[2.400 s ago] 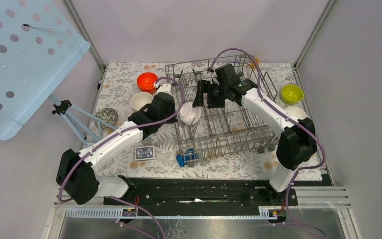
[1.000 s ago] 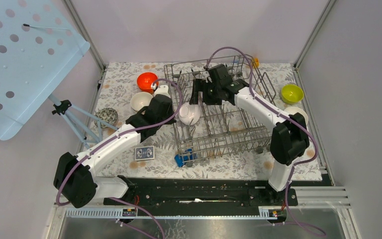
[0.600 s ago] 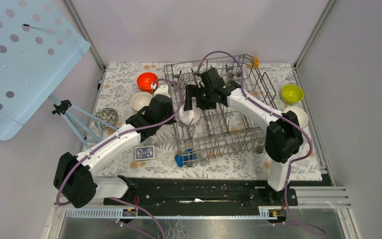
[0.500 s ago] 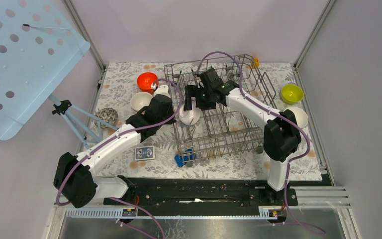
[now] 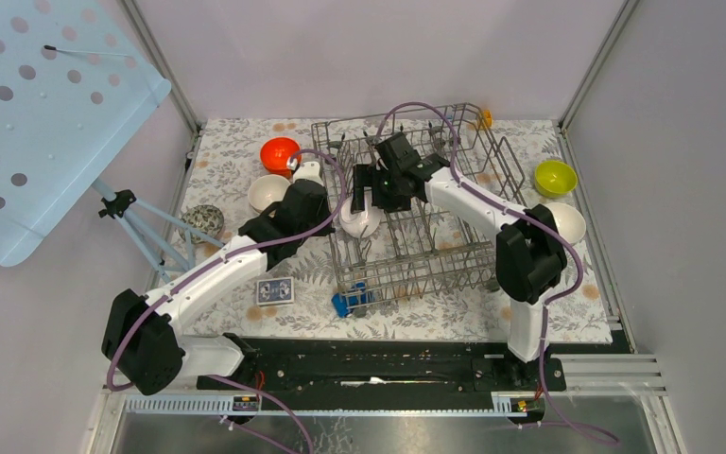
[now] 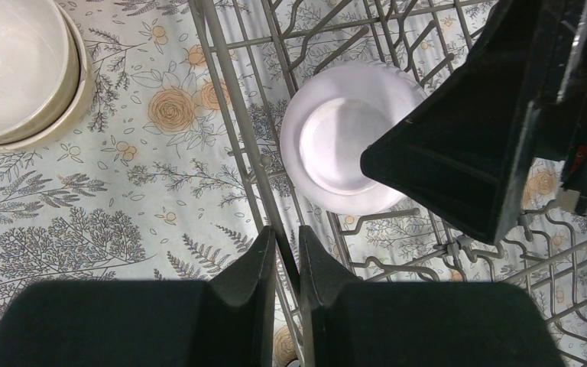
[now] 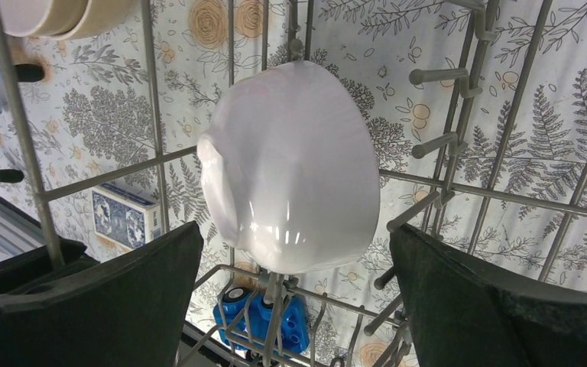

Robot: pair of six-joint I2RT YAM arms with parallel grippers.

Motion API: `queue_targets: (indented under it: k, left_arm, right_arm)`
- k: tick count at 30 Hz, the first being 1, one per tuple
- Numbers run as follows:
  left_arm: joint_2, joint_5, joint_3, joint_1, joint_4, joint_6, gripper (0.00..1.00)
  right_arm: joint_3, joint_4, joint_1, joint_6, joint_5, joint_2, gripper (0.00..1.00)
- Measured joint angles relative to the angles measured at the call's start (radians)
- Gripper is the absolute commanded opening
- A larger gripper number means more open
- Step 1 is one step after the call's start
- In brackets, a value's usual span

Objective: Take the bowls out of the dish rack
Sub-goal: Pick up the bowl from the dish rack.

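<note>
The right hand hangs spread wide, a finger either side of the white bowl, which lies tilted in the left part of the dish rack midway between the far and near edges of the table. The left hand pinches the rack's rim wire. Next, I judge: close on the bowl, then lift it clear of the tines.

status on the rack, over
Right hand open, straddling the white bowl. Left hand shut on the rack side wire. Bowl sits in rack, tines close beside it.
</note>
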Motion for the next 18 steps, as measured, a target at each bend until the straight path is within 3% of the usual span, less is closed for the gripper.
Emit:
queue_targets:
  k: [7, 18]
  left_arm:
    - [-0.001, 0.005, -0.002, 0.002, 0.002, 0.0, 0.0]
    - [-0.009, 0.008, -0.011, 0.003, 0.008, 0.0, 0.0]
  right_arm:
    - [-0.034, 0.046, -0.001, 0.022, -0.005, 0.01, 0.96]
    - [-0.053, 0.076, -0.011, 0.035, -0.038, 0.014, 0.78]
